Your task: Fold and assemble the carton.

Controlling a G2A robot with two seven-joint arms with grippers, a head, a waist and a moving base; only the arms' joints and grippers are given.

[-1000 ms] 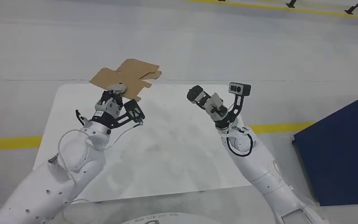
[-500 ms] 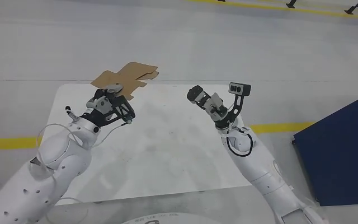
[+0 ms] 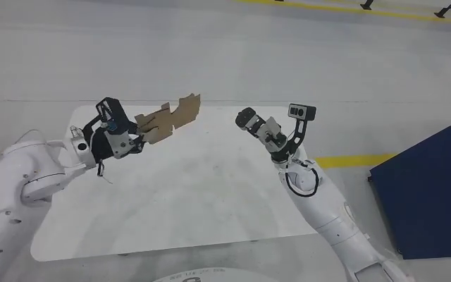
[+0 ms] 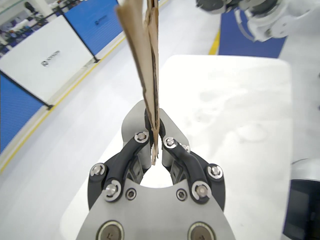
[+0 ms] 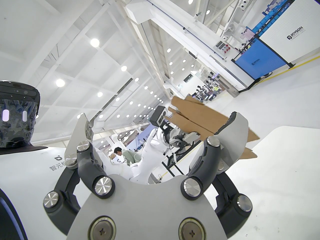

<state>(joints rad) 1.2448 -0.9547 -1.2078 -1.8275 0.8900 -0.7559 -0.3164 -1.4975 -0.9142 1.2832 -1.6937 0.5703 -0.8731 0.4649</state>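
A flat brown carton blank hangs in the air above the far left part of the white table, standing nearly on edge. My left gripper is shut on its near end; in the left wrist view the carton rises edge-on from the left gripper. My right gripper is raised over the table's far right part, to the right of the carton and apart from it. In the right wrist view the right gripper stands open and empty, with the carton farther off.
A blue panel stands on the floor to the right of the table. A yellow floor line runs behind the table. The table's rounded corners and edges lie close under both arms.
My left arm has swung left and back, turning the carton from flat to nearly on edge and drawing it in from over the far table edge. The right arm has kept still.
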